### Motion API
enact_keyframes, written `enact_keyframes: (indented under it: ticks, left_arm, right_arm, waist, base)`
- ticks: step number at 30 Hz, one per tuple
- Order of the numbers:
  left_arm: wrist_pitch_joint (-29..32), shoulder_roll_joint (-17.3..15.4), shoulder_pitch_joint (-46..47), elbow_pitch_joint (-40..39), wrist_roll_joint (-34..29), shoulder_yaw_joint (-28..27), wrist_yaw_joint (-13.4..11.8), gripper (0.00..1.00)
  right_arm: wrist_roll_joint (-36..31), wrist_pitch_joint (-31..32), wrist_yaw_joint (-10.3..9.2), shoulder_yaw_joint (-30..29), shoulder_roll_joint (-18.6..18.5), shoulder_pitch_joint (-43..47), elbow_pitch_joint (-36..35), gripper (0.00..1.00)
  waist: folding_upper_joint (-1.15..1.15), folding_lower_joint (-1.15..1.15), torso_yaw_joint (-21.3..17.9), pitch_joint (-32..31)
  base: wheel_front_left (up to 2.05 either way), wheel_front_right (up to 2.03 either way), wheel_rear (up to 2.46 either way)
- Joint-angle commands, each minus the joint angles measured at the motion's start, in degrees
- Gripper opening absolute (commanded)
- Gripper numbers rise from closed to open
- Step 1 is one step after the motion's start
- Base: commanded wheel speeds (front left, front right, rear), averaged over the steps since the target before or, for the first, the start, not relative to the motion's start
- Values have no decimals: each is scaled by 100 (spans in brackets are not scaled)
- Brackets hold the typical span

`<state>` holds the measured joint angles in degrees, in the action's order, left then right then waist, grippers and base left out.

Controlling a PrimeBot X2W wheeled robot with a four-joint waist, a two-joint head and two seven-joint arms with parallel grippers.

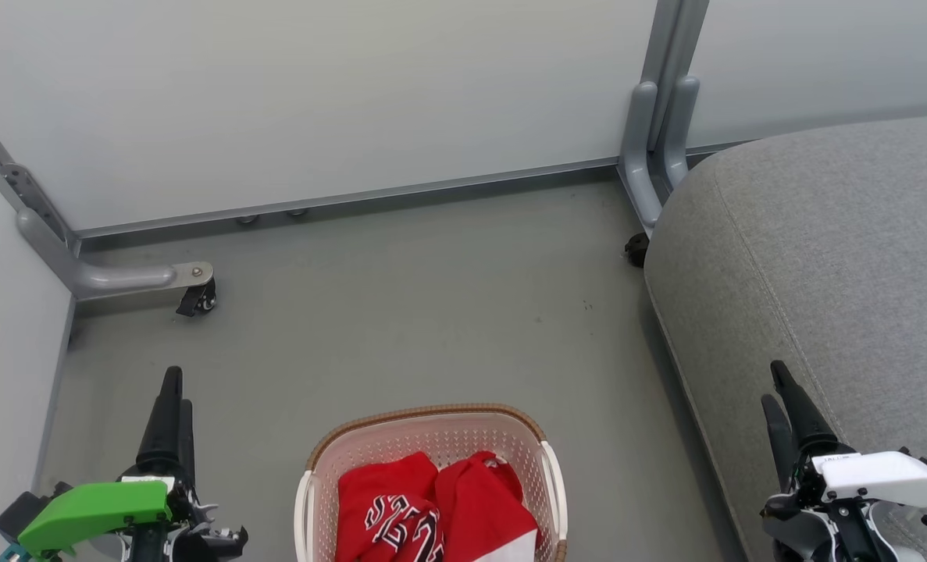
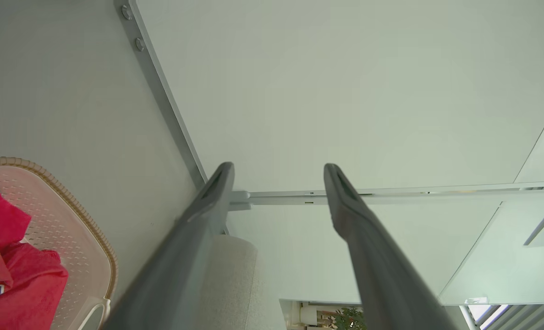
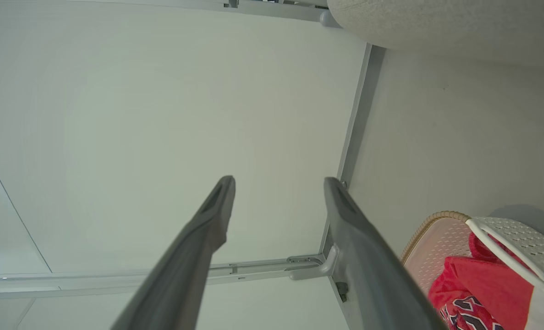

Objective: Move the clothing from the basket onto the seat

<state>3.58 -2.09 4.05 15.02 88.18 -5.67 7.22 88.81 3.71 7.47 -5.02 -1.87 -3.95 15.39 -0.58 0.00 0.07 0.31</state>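
The cream perforated basket (image 1: pixel 432 411) with a brown rim stands on the floor at the bottom centre of the head view. The red clothing (image 1: pixel 463 499) lies bunched inside it, lettering showing on the left piece and a white panel on the right one. The grey seat (image 1: pixel 822 234) fills the right side. My left gripper (image 1: pixel 176 386) hovers left of the basket and my right gripper (image 1: pixel 774 382) hangs over the seat's near edge. Both are open and hold nothing. The left wrist view shows the left gripper (image 2: pixel 278 167), basket (image 2: pixel 70 201) and clothing (image 2: pixel 19 279). The right wrist view shows the right gripper (image 3: pixel 279 179), basket (image 3: pixel 436 215) and clothing (image 3: pixel 478 288).
Pale partition walls enclose the grey floor (image 1: pixel 432 312) at the back and left. A metal partition foot with a caster (image 1: pixel 139 277) juts out at the left. Another foot (image 1: pixel 650 156) stands by the seat's far corner, with a small black caster (image 1: pixel 636 250) below it.
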Motion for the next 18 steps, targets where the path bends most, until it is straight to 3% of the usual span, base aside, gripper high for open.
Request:
enact_keyframes:
  ticks: [1, 9, 18]
  left_arm:
    - [-64, -29, 134, -140, -188, 0, 8, 100]
    - [-266, -36, 182, -313, -969, 8, -62, 100]
    - [-478, -44, 192, -534, -2022, 194, -319, 100]
  right_arm:
    - [-163, -74, 0, 23, -50, -108, -137, 100]
    - [-956, -276, 1, 114, -59, -123, -288, 100]
    - [-1896, -488, 1, 180, -66, -153, -444, 100]
  waist:
    - [6, 0, 2, 1]
    - [9, 0, 9, 9]
    - [14, 0, 25, 15]
  base:
    - [0, 0, 0]
    - [0, 0, 0]
    - [0, 0, 0]
